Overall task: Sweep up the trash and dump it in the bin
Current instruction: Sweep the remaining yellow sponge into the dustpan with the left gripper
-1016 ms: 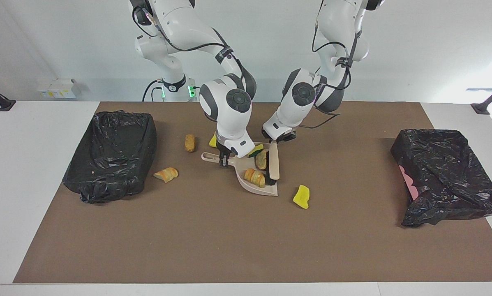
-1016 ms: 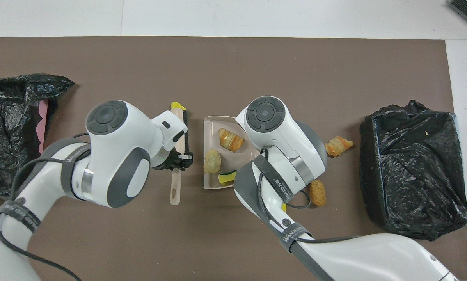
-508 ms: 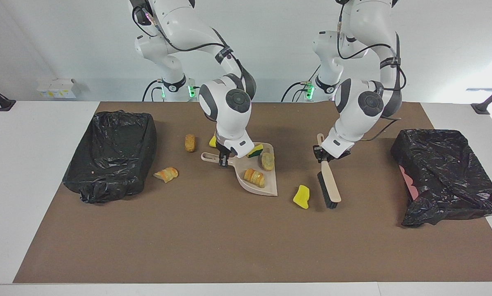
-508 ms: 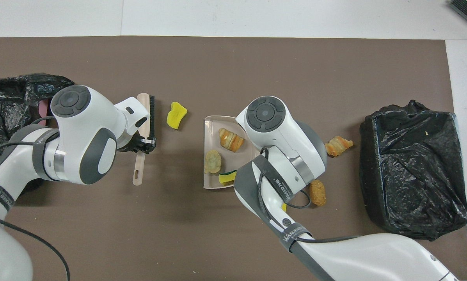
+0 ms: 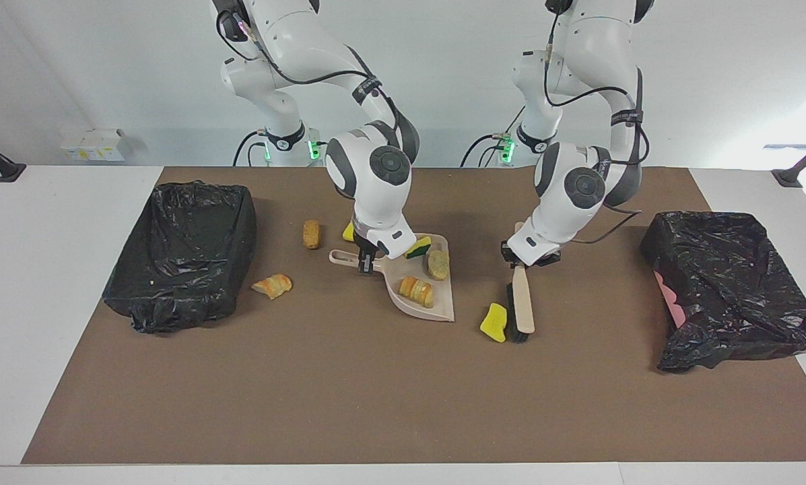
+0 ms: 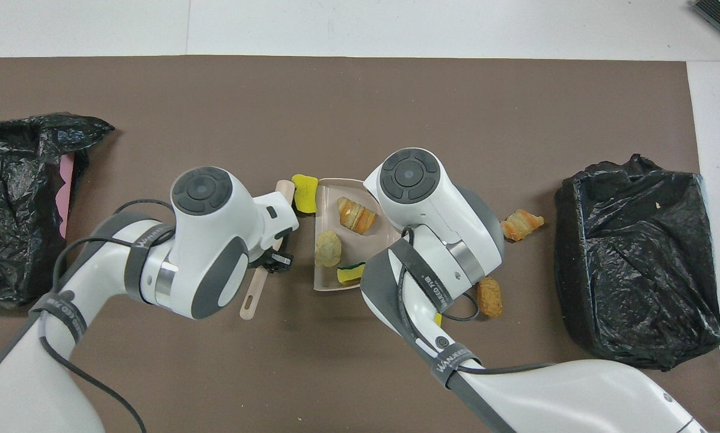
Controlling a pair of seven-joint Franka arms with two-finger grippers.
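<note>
Landmark: I place everything against the dustpan (image 5: 421,286), which sits mid-bench on the brown mat (image 5: 376,391).
Right gripper (image 5: 365,261): I have its fingers clamped on the dustpan's handle, at the end toward the right arm.
Left gripper (image 5: 524,259): fingers closed tight on the brush (image 5: 520,303) handle; the bristles stand just beside the dustpan's open mouth.
Trash in the dustpan: three pieces, a striped pastry lump (image 5: 417,290), a round tan lump (image 5: 438,264) and a yellow-green chunk (image 5: 418,246).
Trash at the mouth: one yellow chunk (image 5: 494,322), touching the brush and just short of the dustpan lip; I judge it the piece I am sweeping.
Trash left loose: a pastry (image 5: 272,285) and a tan lump (image 5: 311,234) toward the right arm's end from the dustpan, plus a yellow piece (image 5: 349,232) just beside its handle, nearer the robots.
Bins: two black-lined bins, one (image 5: 184,252) toward the right arm's end, one (image 5: 729,286) toward the left arm's; neither shows any of this trash.
Progress: roughly half swept by my reckoning, dumping not begun.
Writing: arm straps carry lettering; in the overhead view I can only half read it.
</note>
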